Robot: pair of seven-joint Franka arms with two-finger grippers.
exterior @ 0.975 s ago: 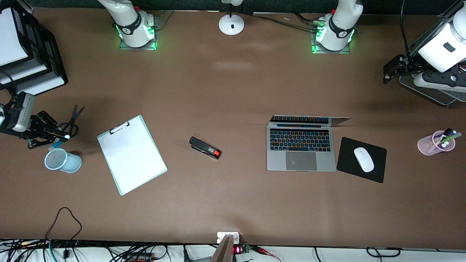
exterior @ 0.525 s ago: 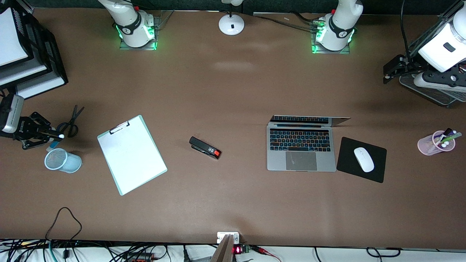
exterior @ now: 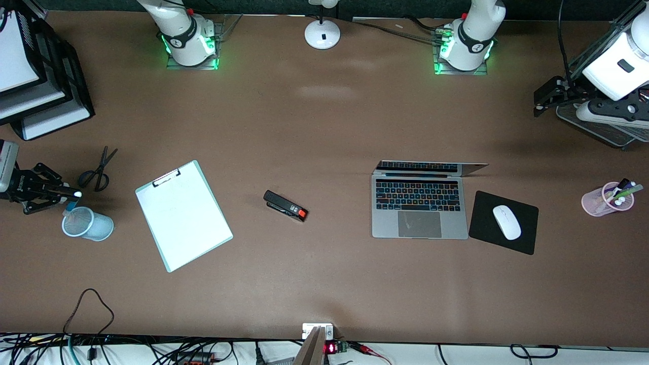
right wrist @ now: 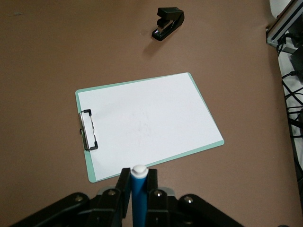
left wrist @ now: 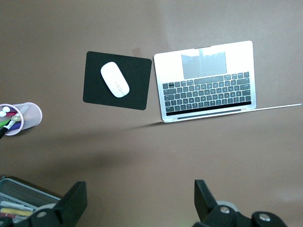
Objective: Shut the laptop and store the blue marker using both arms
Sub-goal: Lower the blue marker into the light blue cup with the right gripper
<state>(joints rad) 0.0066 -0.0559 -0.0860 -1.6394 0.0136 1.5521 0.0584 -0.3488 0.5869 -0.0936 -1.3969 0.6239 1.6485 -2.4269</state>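
Observation:
The laptop (exterior: 420, 208) lies open toward the left arm's end of the table, its lid (exterior: 431, 167) tipped low; the left wrist view shows the laptop (left wrist: 208, 80) from above. My right gripper (exterior: 68, 195) hangs over the table between the scissors and a blue mesh cup (exterior: 86, 224). It is shut on the blue marker (exterior: 76, 194). In the right wrist view the blue marker (right wrist: 138, 194) stands between the fingers of my right gripper (right wrist: 138, 177), white end outward. My left gripper (exterior: 540, 104) waits high near the table's end, open (left wrist: 139, 203) and holding nothing.
A clipboard (exterior: 183, 215) and a black stapler (exterior: 285, 206) lie mid-table. Scissors (exterior: 97, 170) rest beside the right gripper. A white mouse (exterior: 507, 222) sits on a black pad (exterior: 527, 238) beside the laptop. A pink pen cup (exterior: 598, 203) and stacked trays (exterior: 35, 96) stand at the table's ends.
My right gripper has carried the blue marker toward the right arm's end of the table, staying beside the mesh cup. The left arm has not moved.

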